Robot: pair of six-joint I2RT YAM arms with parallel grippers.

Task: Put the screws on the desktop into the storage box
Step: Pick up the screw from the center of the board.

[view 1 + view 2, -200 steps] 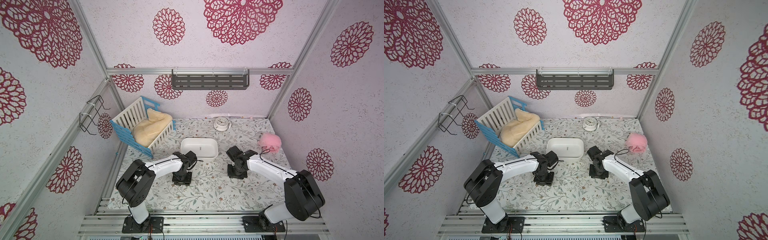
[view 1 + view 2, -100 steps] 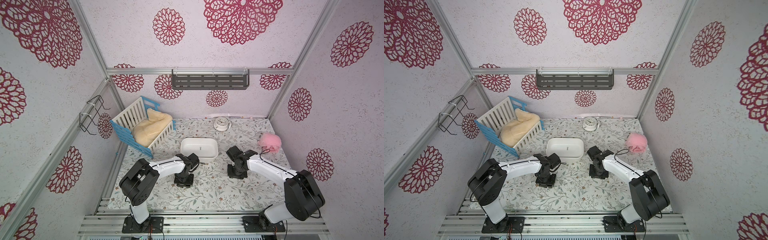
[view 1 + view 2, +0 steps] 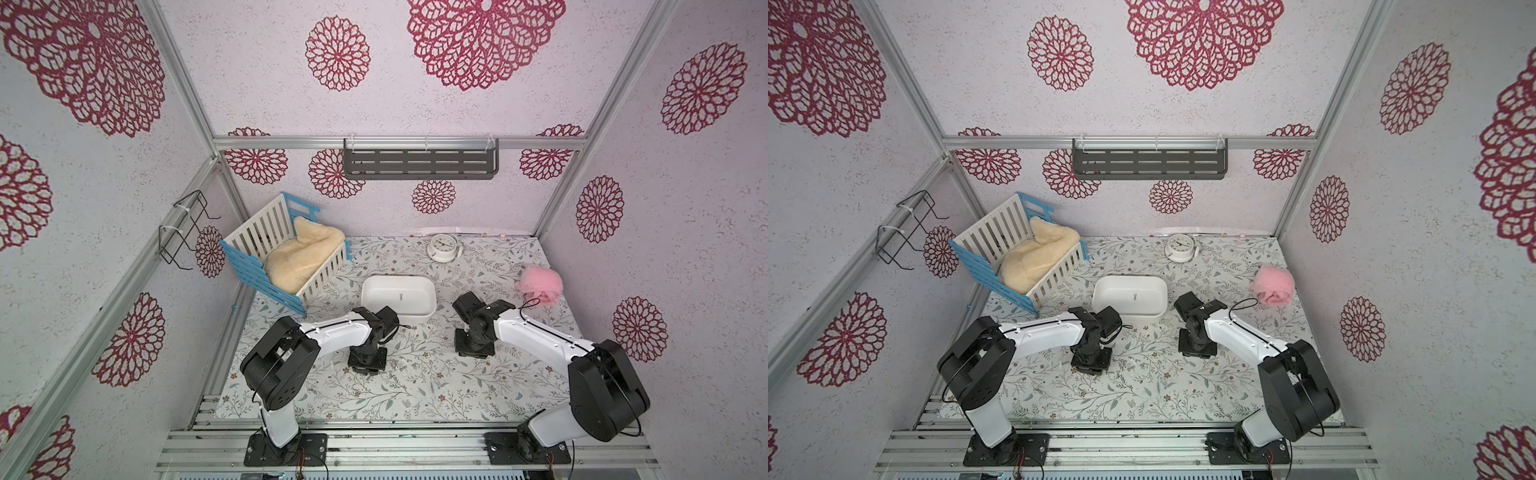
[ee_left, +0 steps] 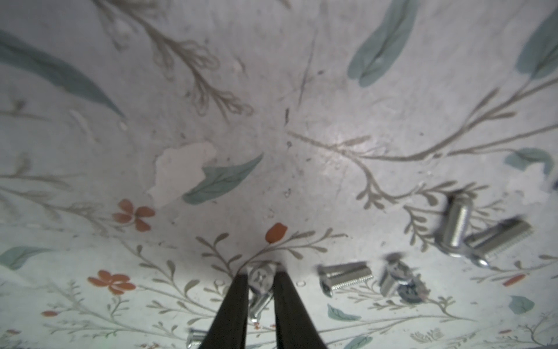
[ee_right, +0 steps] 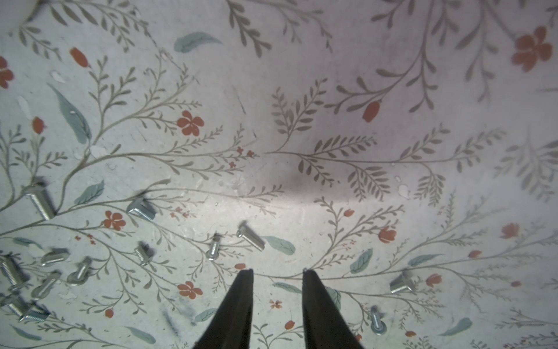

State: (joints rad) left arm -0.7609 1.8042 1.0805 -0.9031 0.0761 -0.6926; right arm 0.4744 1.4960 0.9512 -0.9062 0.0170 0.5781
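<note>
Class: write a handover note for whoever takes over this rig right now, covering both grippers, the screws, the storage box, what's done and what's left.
Left gripper: fingers closing on one screw, down at the desktop.
Right gripper: open, empty, above the desktop.
Done: a lone screw lies in the storage box.
Left: about a dozen loose screws scattered on the desktop between the arms.

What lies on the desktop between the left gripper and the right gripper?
Loose screws scattered on the desktop, nothing else; both top views show it. The left gripper has one between its jaws, in the left wrist view.
</note>
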